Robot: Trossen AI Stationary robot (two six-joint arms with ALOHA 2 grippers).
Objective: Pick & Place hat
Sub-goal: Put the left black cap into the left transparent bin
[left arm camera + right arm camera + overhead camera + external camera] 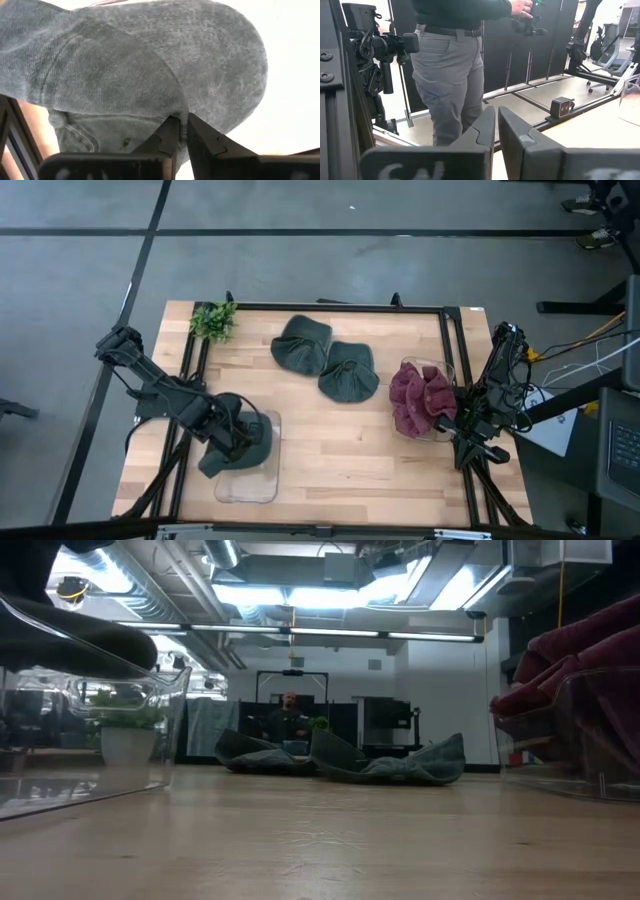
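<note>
One grey hat [150,75] is pinched by the left tool [181,134] over the clear bin [248,480]; right tool [496,131] closed, empty.

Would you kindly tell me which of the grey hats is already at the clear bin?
The grey hat under the left end effector, over the clear bin; the other two lie mid-table.
</note>
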